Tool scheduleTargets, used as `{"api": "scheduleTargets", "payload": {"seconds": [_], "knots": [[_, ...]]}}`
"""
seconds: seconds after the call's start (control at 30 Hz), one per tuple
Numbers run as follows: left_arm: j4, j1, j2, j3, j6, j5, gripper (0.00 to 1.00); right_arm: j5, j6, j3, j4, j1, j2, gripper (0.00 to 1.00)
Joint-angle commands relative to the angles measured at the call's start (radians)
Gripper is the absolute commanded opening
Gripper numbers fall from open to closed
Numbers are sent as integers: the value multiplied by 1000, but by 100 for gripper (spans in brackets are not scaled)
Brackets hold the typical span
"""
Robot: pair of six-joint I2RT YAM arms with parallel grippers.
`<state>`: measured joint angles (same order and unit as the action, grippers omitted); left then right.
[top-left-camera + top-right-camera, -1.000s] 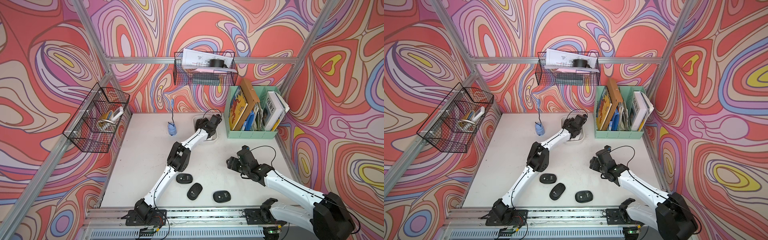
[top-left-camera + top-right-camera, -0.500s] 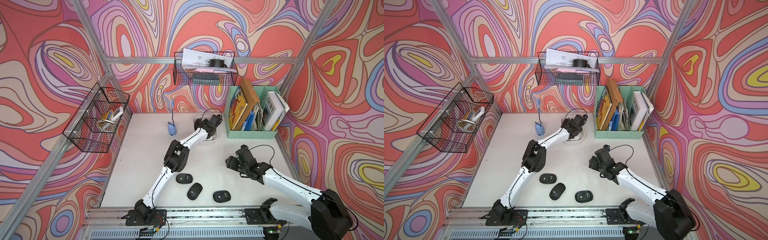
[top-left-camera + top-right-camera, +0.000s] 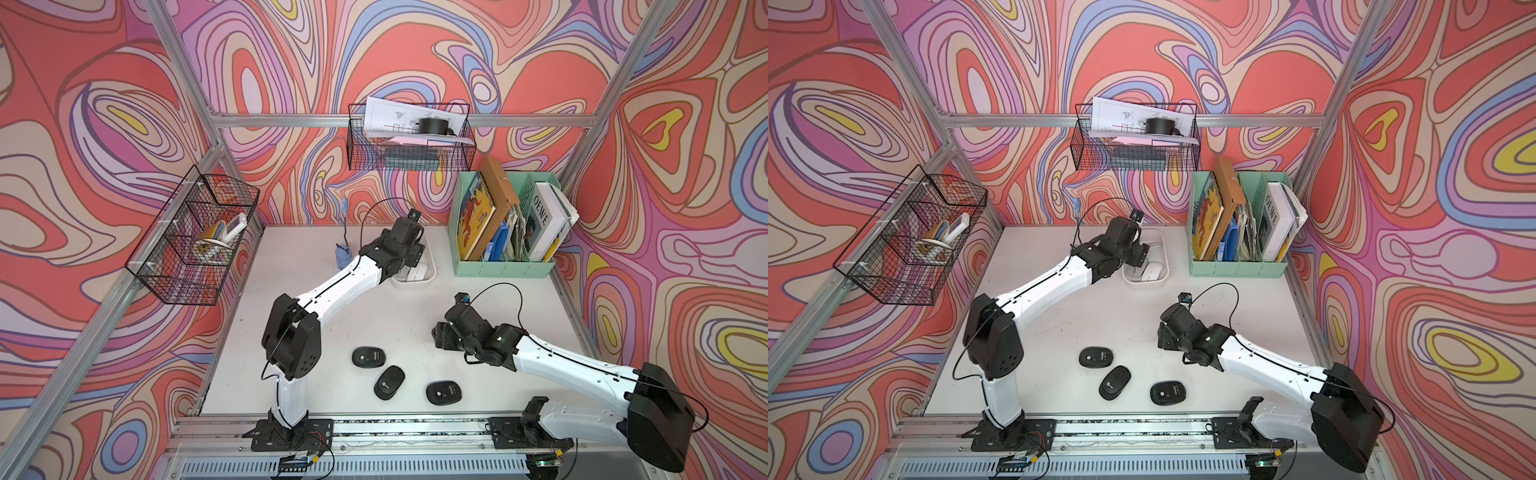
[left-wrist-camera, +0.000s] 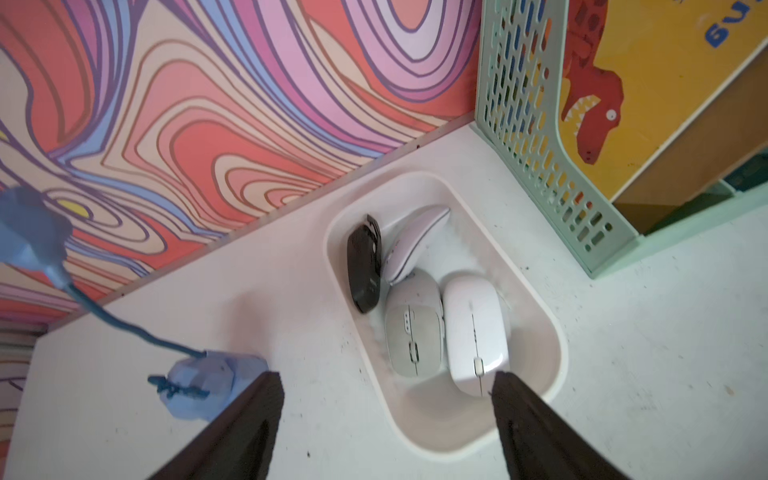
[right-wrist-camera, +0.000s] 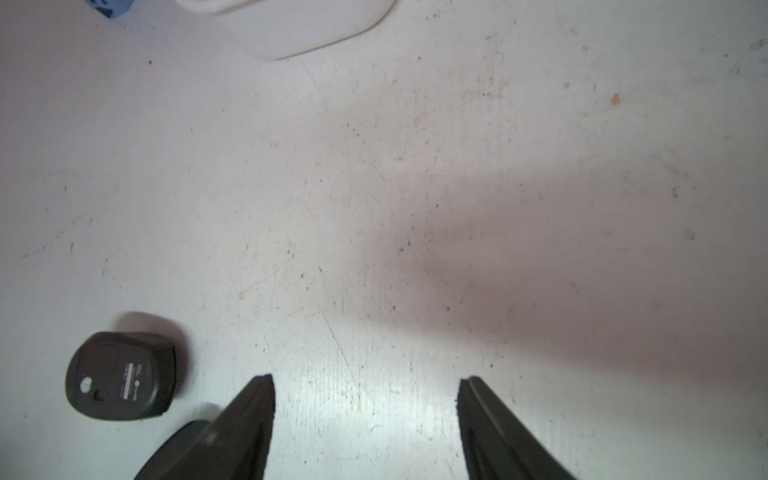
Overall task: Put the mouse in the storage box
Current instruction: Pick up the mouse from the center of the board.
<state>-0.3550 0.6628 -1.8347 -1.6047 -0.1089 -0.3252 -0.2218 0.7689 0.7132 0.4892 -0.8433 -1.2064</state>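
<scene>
Mouse, black and matte, stands on its edge inside the storage box, wedged between the tub's wall and a pale lilac mouse. It is a little beyond the left gripper, whose jaws hang spread wide over the box with nothing between them. Beside it a grey mouse and a glossy white mouse lie flat, so most of the tub's floor is covered. The right gripper, its jaws likewise apart and empty, hovers over the bare, scuffed counter. It is near three black mice that lie belly-up on their rounded backs. As I judge the risks, the mouse on its edge may tip over if nudged. Any added mouse must rest on slick domed shells and could slide over the low, smooth walls. The light plastic tub could skid if a jaw catches its rounded rim. The belly-up mice may rock or spin when pinched.
</scene>
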Motion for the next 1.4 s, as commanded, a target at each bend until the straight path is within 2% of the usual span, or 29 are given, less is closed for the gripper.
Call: {"api": "scheduleTargets", "payload": {"seconds": [0.0,0.07,0.17,0.33,0.47,0.67,0.87,1.03,1.37], "knots": [[-15,-8,106,163,-196,4,86,-75,24,33,137,-86,-3,71],[-20,-11,200,290,-311,-13,88,-100,55,43,194,-162,-8,71],[10,-14,334,471,-409,12,90,-143,113,61,277,-283,-19,71],[2,-14,500,674,-470,12,92,-201,191,98,364,-472,-58,73],[-4,-14,566,770,-487,0,94,-206,213,129,376,-563,-141,75],[-12,-14,605,805,-492,-7,95,-188,243,186,416,-645,-276,75],[-6,-14,598,804,-484,-14,95,-190,290,155,446,-668,-256,75],[5,-14,576,801,-481,-11,95,-190,290,154,459,-686,-285,82],[17,-14,545,793,-481,-11,95,-254,332,152,510,-689,-385,80]]}}
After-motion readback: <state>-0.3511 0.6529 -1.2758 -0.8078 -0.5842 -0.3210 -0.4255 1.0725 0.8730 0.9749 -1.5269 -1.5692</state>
